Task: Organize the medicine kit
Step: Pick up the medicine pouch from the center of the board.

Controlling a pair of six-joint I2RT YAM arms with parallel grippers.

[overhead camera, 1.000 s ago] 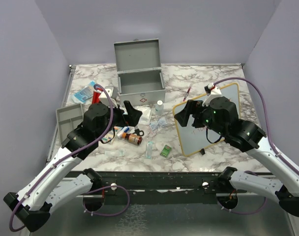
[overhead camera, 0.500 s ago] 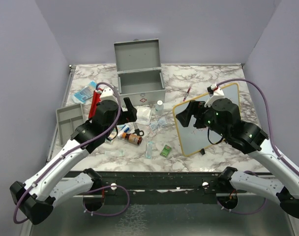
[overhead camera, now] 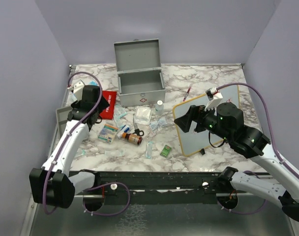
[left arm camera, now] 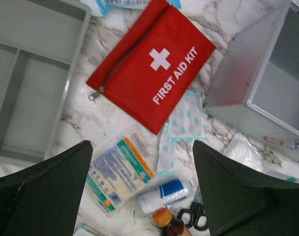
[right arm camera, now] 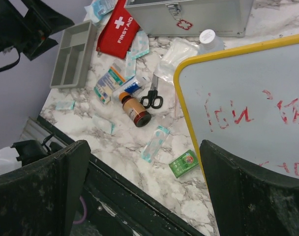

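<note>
The medicine kit [overhead camera: 141, 88] stands open at the back of the table, lid up; it also shows in the left wrist view [left arm camera: 267, 83] and the right wrist view [right arm camera: 189, 14]. A red first aid pouch [overhead camera: 107, 103] lies flat left of it. My left gripper [overhead camera: 98, 102] is open and empty, hovering above the pouch [left arm camera: 152, 64] and a gauze packet [left arm camera: 117, 174]. My right gripper [overhead camera: 186, 120] is open and empty, raised over the whiteboard's left edge, above a plaster strip [right arm camera: 155, 143] and a green packet [right arm camera: 184, 163].
Loose items lie in front of the kit: a brown bottle [overhead camera: 134, 139], scissors [right arm camera: 152, 98], a bandage roll [left arm camera: 164, 194], a white bottle [overhead camera: 160, 106]. The divided grey tray [overhead camera: 66, 120] sits at the left edge. The whiteboard [overhead camera: 208, 120] lies at the right.
My left arm has swung left and down from the middle of the pile to above the red pouch, which now shows fully, lying flat. My right gripper has shifted slightly.
</note>
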